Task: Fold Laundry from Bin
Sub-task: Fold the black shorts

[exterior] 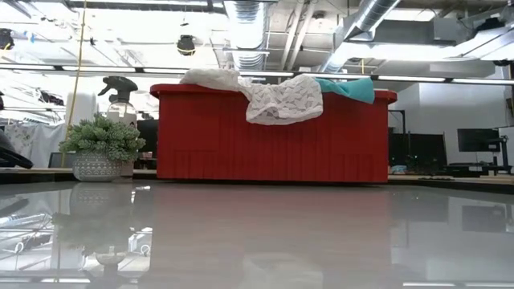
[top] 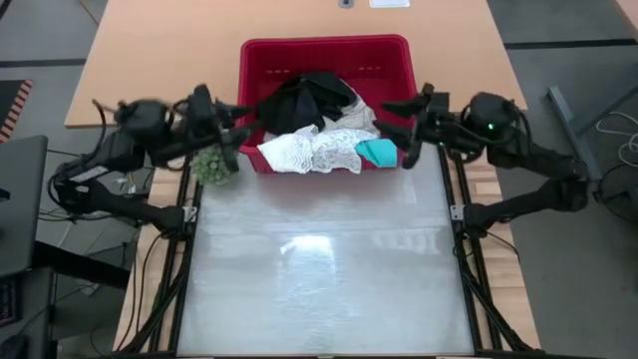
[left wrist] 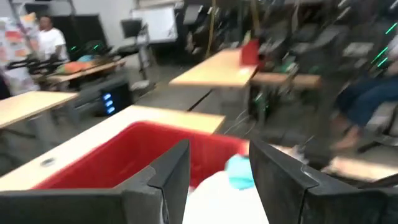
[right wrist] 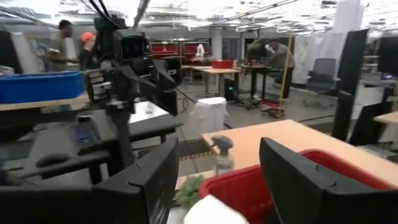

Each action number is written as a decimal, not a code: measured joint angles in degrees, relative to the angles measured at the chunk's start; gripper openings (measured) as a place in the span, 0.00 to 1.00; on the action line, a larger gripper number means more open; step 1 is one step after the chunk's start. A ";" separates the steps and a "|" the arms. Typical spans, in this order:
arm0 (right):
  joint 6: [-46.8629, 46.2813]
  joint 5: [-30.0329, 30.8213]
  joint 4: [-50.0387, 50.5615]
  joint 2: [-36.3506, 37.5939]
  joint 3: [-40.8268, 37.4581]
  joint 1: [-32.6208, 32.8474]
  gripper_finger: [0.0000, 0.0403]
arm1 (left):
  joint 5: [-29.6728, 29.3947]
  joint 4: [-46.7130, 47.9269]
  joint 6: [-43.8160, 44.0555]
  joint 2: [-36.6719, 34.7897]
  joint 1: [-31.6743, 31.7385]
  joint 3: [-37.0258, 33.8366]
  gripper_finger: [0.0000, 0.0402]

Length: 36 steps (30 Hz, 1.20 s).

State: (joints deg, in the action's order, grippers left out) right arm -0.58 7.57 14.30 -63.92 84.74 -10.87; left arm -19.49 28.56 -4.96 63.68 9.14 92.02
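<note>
Glossy grey work mat (top: 329,269) over a light wooden table (top: 159,50). Standing on the table at the mat's far edge: red bin (top: 261,60), with a small potted plant (top: 213,166) beside its left corner.

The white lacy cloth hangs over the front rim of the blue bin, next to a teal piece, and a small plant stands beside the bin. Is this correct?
Not quite: the bin is red, not blue, as the low view shows. The rest holds: the white lacy cloth hangs over its front rim, next to the teal piece, and the small plant stands beside the bin.
</note>
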 joint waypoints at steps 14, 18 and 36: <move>9.48 0.18 9.05 -7.72 8.86 -13.14 0.62 | 31.79 10.83 -13.04 20.44 27.74 18.75 0.43; 10.59 -0.16 12.97 -7.61 8.91 -17.13 0.62 | 35.57 10.75 -17.64 27.17 31.07 18.80 0.51; 10.60 -3.35 20.76 -11.53 6.79 -20.17 0.62 | 27.65 -0.03 -17.34 47.52 43.67 18.86 0.74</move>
State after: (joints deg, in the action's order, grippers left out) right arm 10.01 4.22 35.06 -75.45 91.53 -31.05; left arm 8.16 28.53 -22.30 111.20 52.82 110.88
